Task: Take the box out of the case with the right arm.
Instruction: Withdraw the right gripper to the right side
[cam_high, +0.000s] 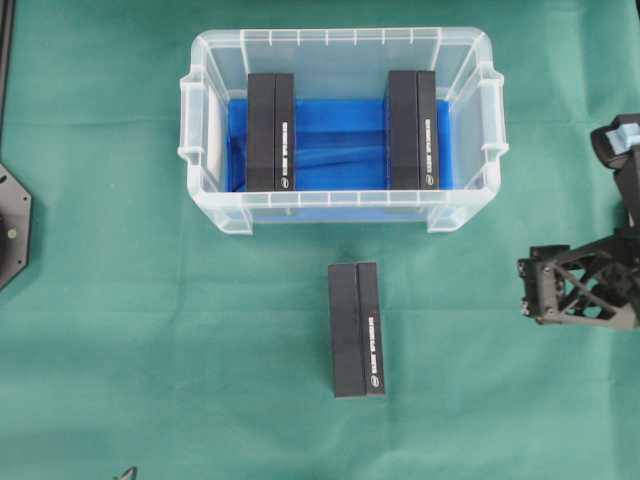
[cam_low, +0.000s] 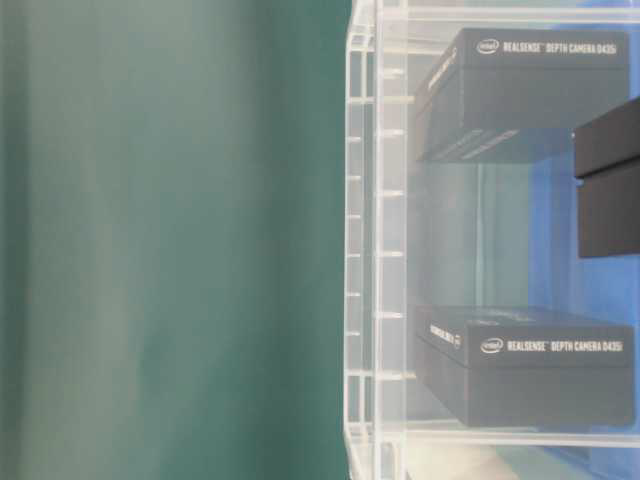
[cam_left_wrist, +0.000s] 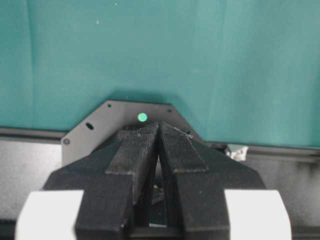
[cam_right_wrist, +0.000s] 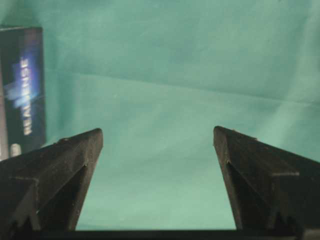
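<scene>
The clear case (cam_high: 205, 150) with a blue lining stands at the back middle of the green table. Inside it stand two black boxes, one at the left (cam_high: 270, 130) and one at the right (cam_high: 412, 130); both also show through the case wall (cam_low: 365, 250) in the table-level view. A third black box (cam_high: 356, 330) lies on the cloth in front of the case. My right gripper (cam_high: 522, 288) is at the right of that box, apart from it, open and empty (cam_right_wrist: 157, 132); the box's printed side (cam_right_wrist: 20, 90) shows at the left edge. My left gripper (cam_left_wrist: 159, 125) is shut, holding nothing.
The left arm's black base plate (cam_high: 10, 225) sits at the table's left edge, and the left gripper hangs over that plate (cam_left_wrist: 90, 132). Green cloth (cam_high: 150, 350) covers the table around the case and the loose box.
</scene>
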